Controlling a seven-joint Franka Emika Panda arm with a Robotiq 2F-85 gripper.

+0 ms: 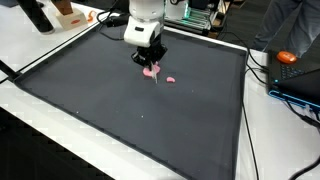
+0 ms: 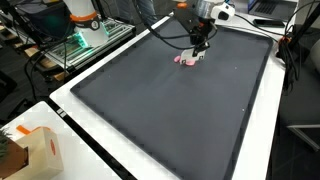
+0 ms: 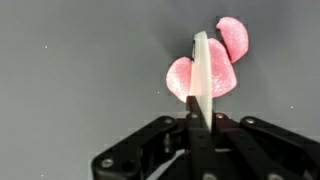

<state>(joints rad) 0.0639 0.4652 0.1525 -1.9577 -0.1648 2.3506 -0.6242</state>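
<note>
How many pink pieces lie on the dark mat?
3. Two pink pieces lie under the hand; the third pink piece lies beside them on the mat. The hand may hide more.

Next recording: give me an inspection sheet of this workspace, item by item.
Surface: large dark grey mat on a white table; it lies flat, no spills seen.
Job's things: small pink rounded pieces clustered on the mat, exact count unclear; a thin white flat strip stands edge-on over them.
Clutter: brown cardboard box at a table corner; orange round object off the mat's side.
Claw: black claw low over the pink pieces, seemingly shut on the strip.
Cables: black cables run beside the mat's edge.
Surroundings: green-lit equipment rack beyond the table.
</note>
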